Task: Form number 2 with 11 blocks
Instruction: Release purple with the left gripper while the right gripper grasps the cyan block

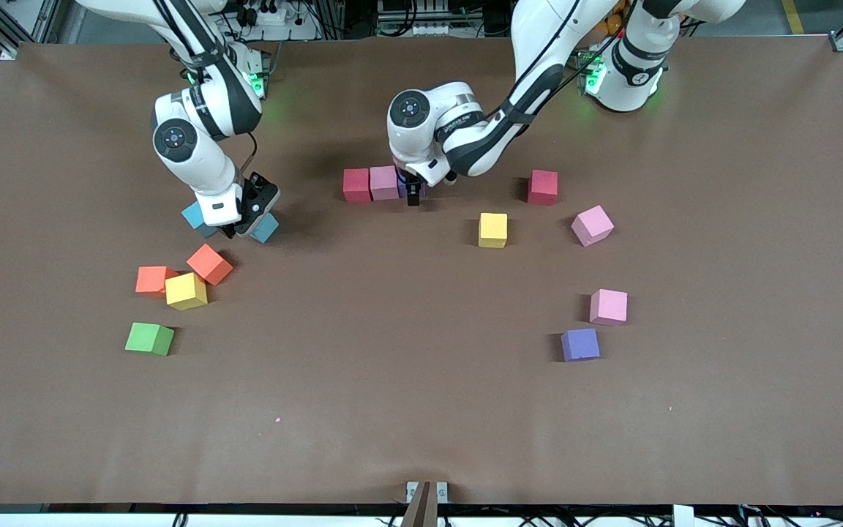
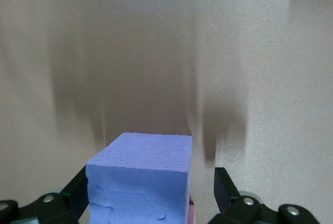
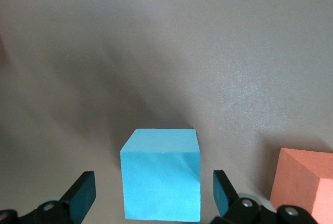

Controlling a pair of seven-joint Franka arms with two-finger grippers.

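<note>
Clock face read on the front view, twelve o'clock toward the arm bases.

**Handling (judged).** The cubes were taken to be foam: light, matte, not slippery, slightly yielding. The purple foam cube [image 2: 139,180] showed a scuffed, dented side face, so hard squeezing was judged unwise. Two opposite flat side faces at mid-height were judged the best hold, with the tool square to the cube.

**Left tool** [image 1: 413,195]. It was found low over the counter [image 1: 421,410], just at twelve o'clock of the counter's centre. Its fingers [image 2: 225,188] were spread around the purple cube. A clear gap was seen at one finger, and contact at the other finger could not be settled. The cube was resting on the counter and was not pinched. A pink foam cube [image 1: 384,182] sat against it at nine o'clock, then a dark red foam cube [image 1: 356,184], the three making one row. This was judged to be the digit's top row.

**Right tool** [image 1: 237,228]. It was found at about ten o'clock of centre, down over a light blue foam cube [image 3: 161,174]. Its fingers [image 3: 82,193] were spread, with a gap on each side. Nothing was held.

**Loose cubes.** Two orange and a yellow were clustered at nine o'clock. A green one was at eight o'clock, and the others were scattered between two and four o'clock.
</note>
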